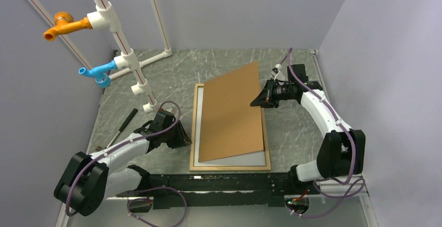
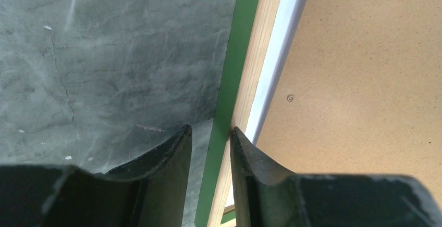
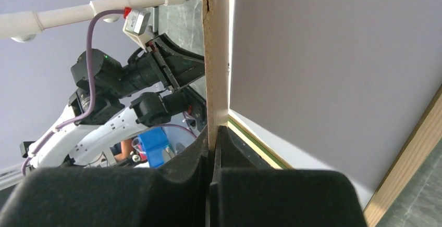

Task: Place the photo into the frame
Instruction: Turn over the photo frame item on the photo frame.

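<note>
The frame [image 1: 229, 167] lies flat mid-table, pale wood face up. The photo [image 1: 234, 159] lies inside it with its white back up, showing along the left and near sides. The brown backing board [image 1: 232, 112] slants over them, its right side raised. My right gripper [image 1: 262, 101] is shut on the board's right edge [image 3: 215, 55], with the photo's back [image 3: 323, 71] below. My left gripper [image 1: 183, 136] is open at the frame's left rail [image 2: 245, 81]. One fingertip [image 2: 237, 136] touches the wood; the other stands over the table. The photo's strip [image 2: 279, 55] and the board [image 2: 365, 81] lie beyond.
A white pipe rack [image 1: 133, 65] with an orange tap [image 1: 65, 25] and a blue tap [image 1: 96, 73] stands at the back left. A black tool [image 1: 122, 127] lies on the table left of my left arm. Walls close the left, back and right.
</note>
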